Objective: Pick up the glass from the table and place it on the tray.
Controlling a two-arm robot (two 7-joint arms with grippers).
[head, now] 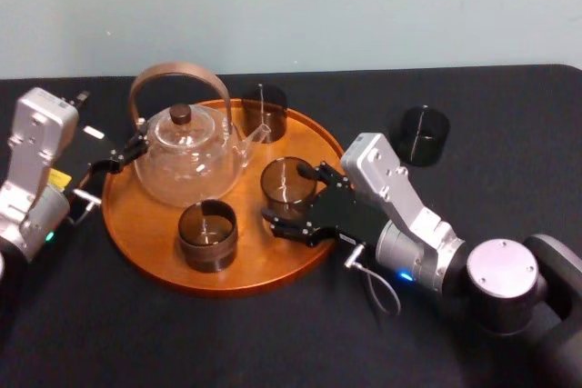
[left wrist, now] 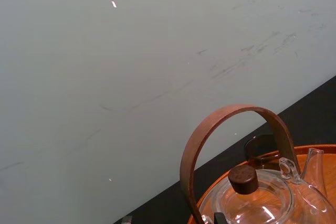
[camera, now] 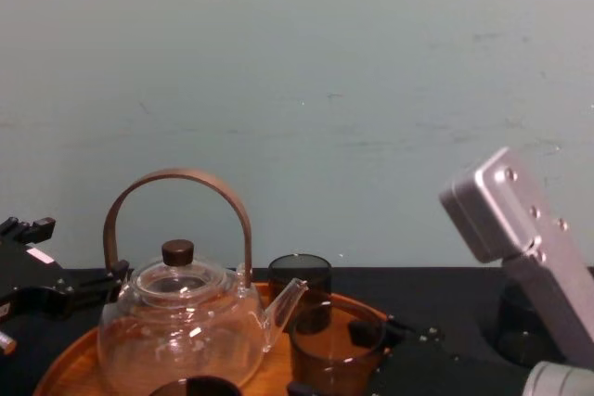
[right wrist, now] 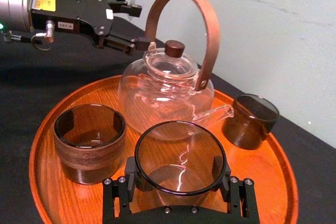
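Left gripper (right wrist: 134, 25) sits at the tray's left edge, fingers spread and empty, lower finger just beside the base of the teapot (head: 186, 165) handle; whether it touches can't be told. It looks idle for this task. The tray (head: 136, 224) is mid-table and crowded: teapot on its left half, front glass (head: 207, 235) near the robot-side rim, rear glass (head: 264, 114) at the far rim behind the spout. The held glass (head: 288, 186) is right of the teapot, well inside the tray rim, and the right gripper (head: 289, 197) is clamped on it with a finger on each side of the wall. Its base is still a few centimetres above the wood. The step looks like the lowering before the place: transport is still under way and release comes later. The next move calls for settling the base flat, spreading the fingers just enough to clear the wall, then backing the arm out over the right rim without dragging the glass. Clearance is tight, with the teapot spout just beside the held glass's rim and the front glass near on the left, so no sideways drift. A spare glass (head: 425, 134) stands on the table (head: 273, 333), right of the tray and well apart, out of the exit path.
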